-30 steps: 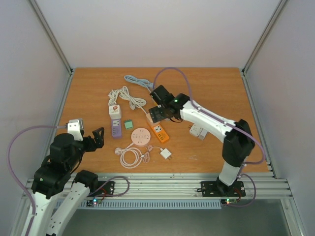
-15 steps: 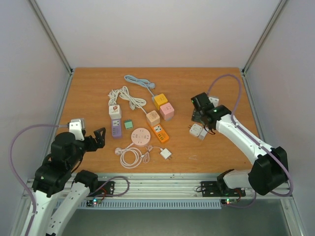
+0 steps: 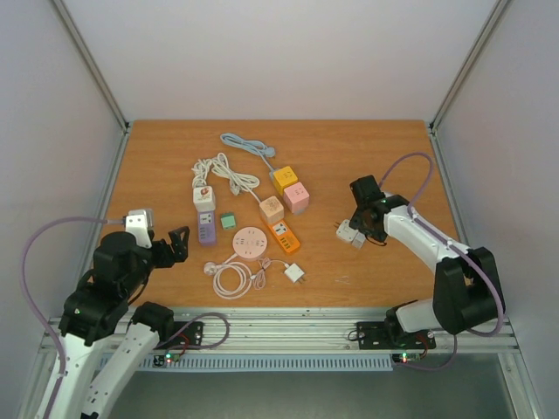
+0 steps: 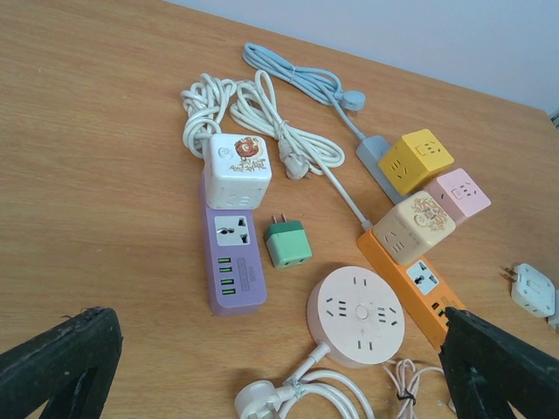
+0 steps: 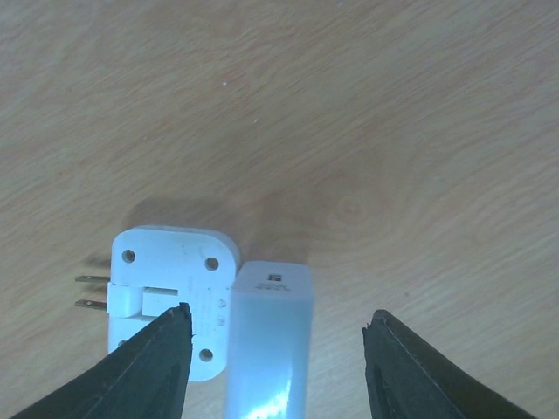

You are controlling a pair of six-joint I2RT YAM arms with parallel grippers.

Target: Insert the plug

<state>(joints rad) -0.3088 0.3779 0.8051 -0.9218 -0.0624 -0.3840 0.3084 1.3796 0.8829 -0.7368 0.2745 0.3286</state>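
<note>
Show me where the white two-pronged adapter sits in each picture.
Top external: white adapter, right of centre.
Left wrist: adapter at far right edge.
Right wrist: adapter lower left, prongs pointing left.
Shared landmark: wooden table everywhere; orange power strip left of it in two.

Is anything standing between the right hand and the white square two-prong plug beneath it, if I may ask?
Nothing covers the white square two-prong plug, but a white rectangular block lies right against its side, inside the open right hand.
</note>
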